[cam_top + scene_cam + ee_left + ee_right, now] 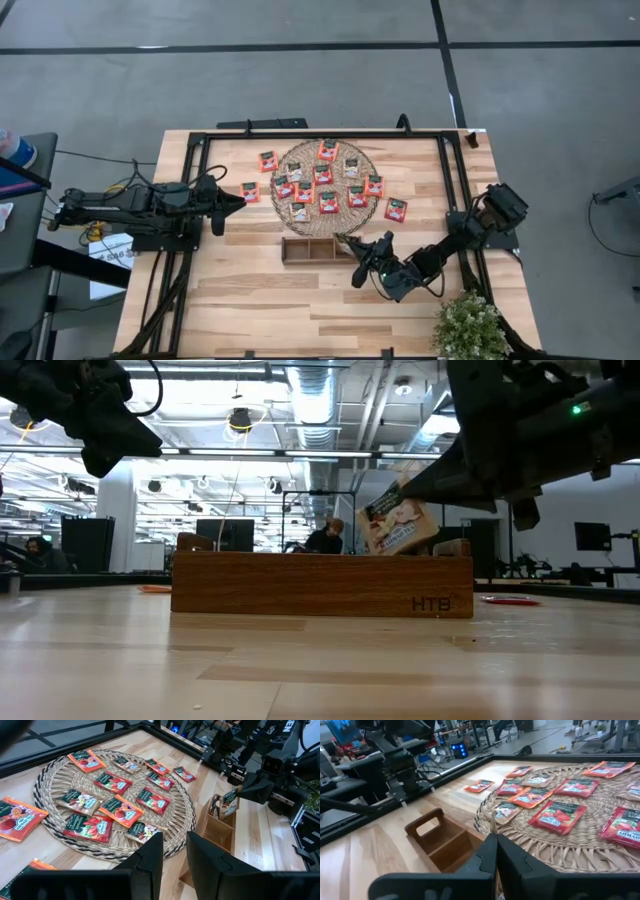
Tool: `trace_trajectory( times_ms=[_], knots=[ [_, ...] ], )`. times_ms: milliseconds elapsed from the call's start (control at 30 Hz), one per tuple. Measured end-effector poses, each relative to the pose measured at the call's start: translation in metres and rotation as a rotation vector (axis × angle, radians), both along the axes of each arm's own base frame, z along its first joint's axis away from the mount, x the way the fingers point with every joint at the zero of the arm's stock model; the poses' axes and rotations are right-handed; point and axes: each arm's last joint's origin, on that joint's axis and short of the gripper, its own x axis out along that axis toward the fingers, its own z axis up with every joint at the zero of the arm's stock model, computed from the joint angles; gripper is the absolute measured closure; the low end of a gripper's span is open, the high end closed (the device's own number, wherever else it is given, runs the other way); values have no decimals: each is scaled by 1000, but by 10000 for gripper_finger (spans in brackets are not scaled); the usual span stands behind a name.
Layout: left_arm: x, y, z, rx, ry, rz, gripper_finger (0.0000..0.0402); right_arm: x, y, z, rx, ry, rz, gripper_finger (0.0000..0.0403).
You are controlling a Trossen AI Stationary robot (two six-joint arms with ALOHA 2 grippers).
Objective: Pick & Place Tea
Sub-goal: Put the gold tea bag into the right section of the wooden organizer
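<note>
Tea sachet [400, 518], pale and flat, is pinched in my right gripper [352, 247] above the brown wooden tray's [320, 585] right end; tilted, it could catch the wall and fall outside.

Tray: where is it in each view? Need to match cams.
High: tray at centre, just below the mat.
Low: tray fills the middle, front wall marked HTB; mat not seen.
Left wrist: tray beside the mat, under a held sachet.
Right wrist: tray beside the mat, near the camera.
Landmark: the mat's edge next to the tray.
</note>
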Motion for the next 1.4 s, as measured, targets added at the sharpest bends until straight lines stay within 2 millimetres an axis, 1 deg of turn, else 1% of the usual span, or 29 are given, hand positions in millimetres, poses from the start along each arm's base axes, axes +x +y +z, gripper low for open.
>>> trace_trajectory(
  times_ms=[200,700,967,1100,1400],
  knots=[
    [0,0,0,0,0,0,326,5,-4,-2,39,32,68,403],
    [0,0,0,1,0,0,326,4,-6,-6,86,37,50,403],
    [0,0,0,1,0,0,326,2,-7,-9,163,15,26,399],
    [0,0,0,1,1,0,326,2,-7,-9,170,17,31,376],
    [0,0,0,1,1,0,326,2,-7,-9,175,11,32,290]
  ],
)
